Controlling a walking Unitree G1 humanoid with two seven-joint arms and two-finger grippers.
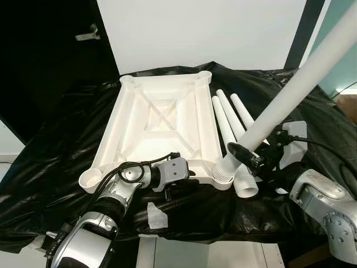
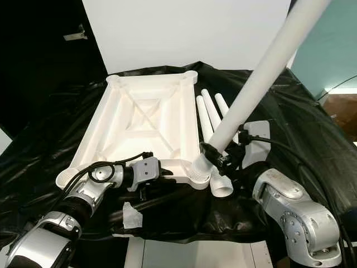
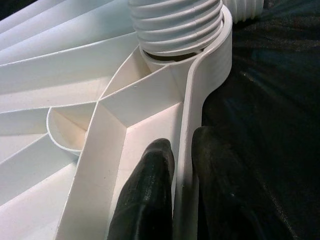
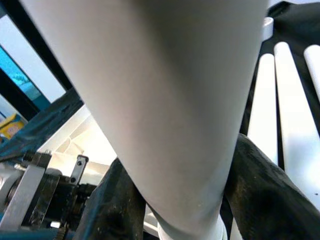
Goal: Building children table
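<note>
A white plastic table top (image 1: 162, 120) lies upside down on a black sheet, ribs up, with round sockets at its corners. My right gripper (image 1: 244, 154) is shut on a long white table leg (image 1: 290, 89) that tilts up to the right; its threaded end (image 3: 175, 22) sits in the near right corner socket (image 1: 223, 177). My left gripper (image 3: 182, 165) is shut on the table top's near rim (image 3: 186, 145), one finger inside the rim and one outside. Three loose white legs (image 1: 231, 120) lie beside the table top on its right.
The black sheet (image 1: 67, 162) covers the work surface, crumpled at its edges. A scrap of white tape (image 1: 157, 216) lies on it near the front edge. A white wall panel (image 1: 195, 33) stands behind, and a dark area is at the left.
</note>
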